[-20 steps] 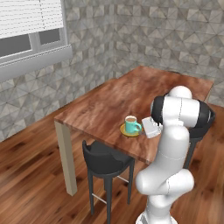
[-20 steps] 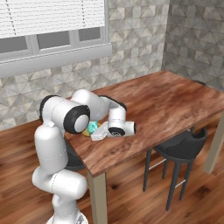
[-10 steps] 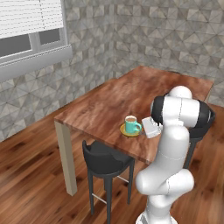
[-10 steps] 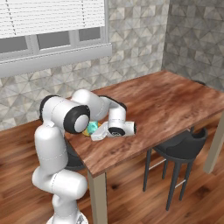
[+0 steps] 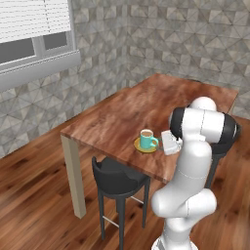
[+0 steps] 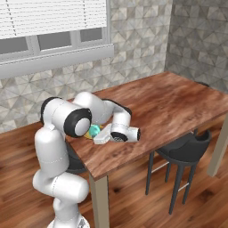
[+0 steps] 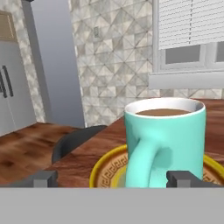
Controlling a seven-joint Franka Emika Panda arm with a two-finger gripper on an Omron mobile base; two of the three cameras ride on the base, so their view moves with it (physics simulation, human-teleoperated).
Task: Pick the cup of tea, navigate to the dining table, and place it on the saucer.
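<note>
The teal cup of tea (image 5: 146, 140) (image 7: 166, 142) stands upright on the yellow saucer (image 5: 140, 147) (image 7: 105, 168), near the front edge of the reddish-brown dining table (image 5: 117, 117) (image 6: 169, 107). Brown liquid fills it. My gripper (image 7: 116, 178) is open at table height, right beside the cup, its fingertips (image 7: 43, 178) spread either side of the handle without touching it. In the right base view the cup (image 6: 94, 131) peeks out behind the white hand (image 6: 103, 133).
A black stool (image 5: 117, 180) stands under the table edge just below the saucer. Another black stool (image 6: 182, 151) sits at the table's right side. A window with blinds (image 6: 53, 26) and stone walls lie beyond. A grey cabinet (image 7: 8, 96) stands at the left.
The jaws have spread a little wider off the cup. The arm has shifted slightly; cup and base have not moved.
</note>
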